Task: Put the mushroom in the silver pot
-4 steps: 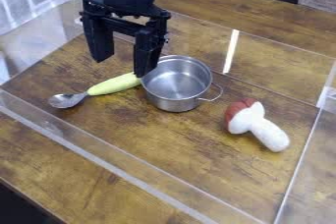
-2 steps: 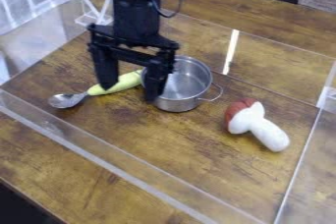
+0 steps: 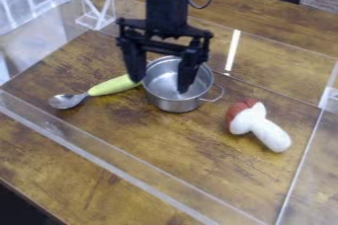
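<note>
Wood counter (image 3: 158,155) w/ clear walls. L to R you've got: grey spoon (image 3: 66,100) w/ yellow-green handle (image 3: 115,85), silver pot (image 3: 179,84) w/ your pincer (image 3: 164,76) over it, jaws wide, holding nothing. Mushroom (image 3: 258,126) lies right of pot, apart.

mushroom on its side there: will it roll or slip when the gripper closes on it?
The mushroom lies on its side on the wooden table, so its rounded stem may roll if nudged. The cap looks wider than the stem, so it would probably curve, not roll straight. It looks smooth, so it may slip.
</note>
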`<move>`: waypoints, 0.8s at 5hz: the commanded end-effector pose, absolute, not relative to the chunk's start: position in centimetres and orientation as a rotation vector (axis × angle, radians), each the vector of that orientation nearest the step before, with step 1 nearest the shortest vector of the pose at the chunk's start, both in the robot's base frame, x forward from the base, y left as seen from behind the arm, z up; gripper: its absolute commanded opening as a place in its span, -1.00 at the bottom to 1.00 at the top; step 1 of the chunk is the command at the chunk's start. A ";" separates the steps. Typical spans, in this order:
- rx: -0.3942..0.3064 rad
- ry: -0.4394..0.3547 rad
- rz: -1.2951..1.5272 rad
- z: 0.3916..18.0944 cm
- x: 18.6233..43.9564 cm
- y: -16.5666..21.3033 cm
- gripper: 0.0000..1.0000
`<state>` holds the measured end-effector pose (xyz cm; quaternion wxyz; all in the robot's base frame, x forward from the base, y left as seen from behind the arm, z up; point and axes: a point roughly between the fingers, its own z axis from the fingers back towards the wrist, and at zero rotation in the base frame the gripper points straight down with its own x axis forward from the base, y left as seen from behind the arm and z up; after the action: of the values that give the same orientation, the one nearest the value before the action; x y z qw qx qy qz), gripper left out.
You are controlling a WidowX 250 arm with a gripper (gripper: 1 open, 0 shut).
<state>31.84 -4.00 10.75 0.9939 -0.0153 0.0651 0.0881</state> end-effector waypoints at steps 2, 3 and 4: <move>-0.038 0.066 0.061 12.8 30.9 -9.1 1.00; -0.032 0.059 0.005 12.0 31.3 -10.5 1.00; -0.028 0.061 -0.031 10.9 31.8 -11.1 1.00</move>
<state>31.18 -10.35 8.94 0.9978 -0.0065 0.0665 -0.0050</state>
